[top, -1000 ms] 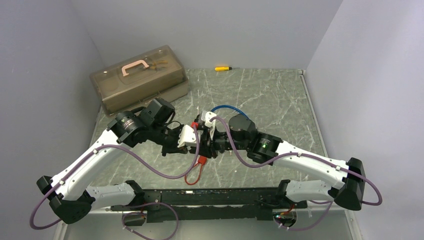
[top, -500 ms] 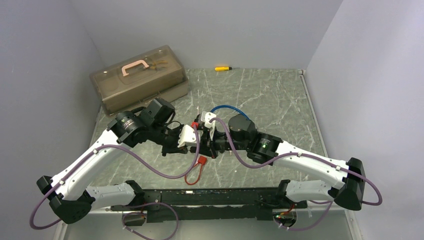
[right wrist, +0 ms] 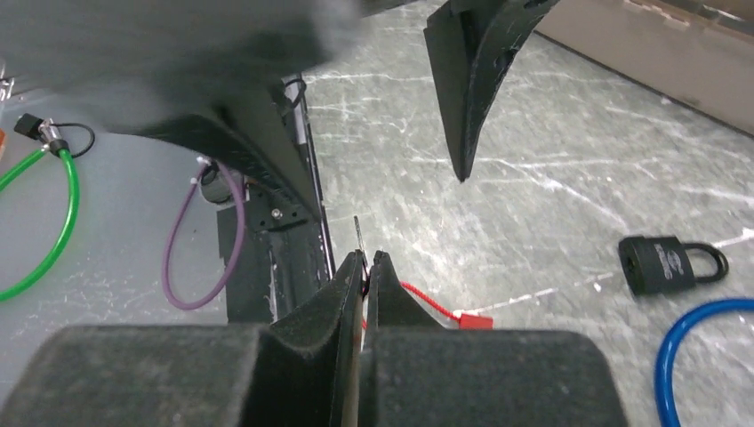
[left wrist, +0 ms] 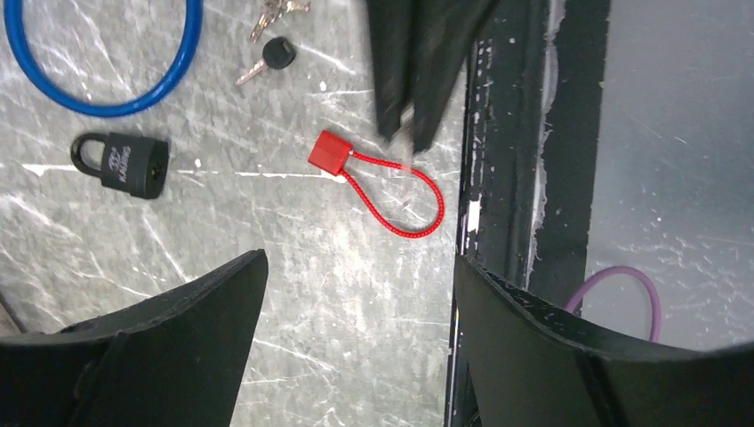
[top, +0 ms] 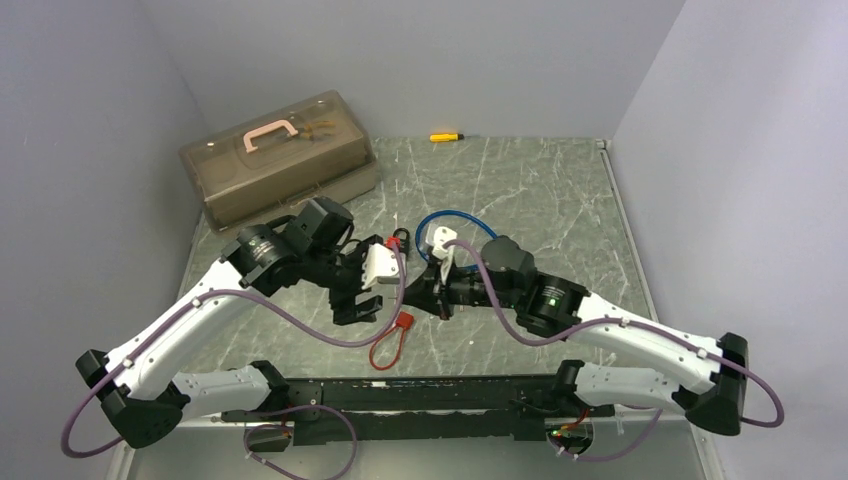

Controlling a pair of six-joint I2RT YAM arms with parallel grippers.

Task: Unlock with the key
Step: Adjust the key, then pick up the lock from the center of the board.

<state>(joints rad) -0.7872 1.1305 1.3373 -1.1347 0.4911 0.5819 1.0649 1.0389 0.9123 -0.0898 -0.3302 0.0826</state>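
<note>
Red cable lock (left wrist: 331, 152) lay near the left gripper (left wrist: 356, 271), jaws wide apart — the right gripper (right wrist: 365, 262) pinched a thin key (right wrist: 357, 233).

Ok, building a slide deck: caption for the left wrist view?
Open left gripper above a red cable lock, black padlock, blue cable and loose keys.

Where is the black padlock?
Left wrist view: the black padlock lies on the table at left, just below the blue loop, left of the red cable lock.
</note>
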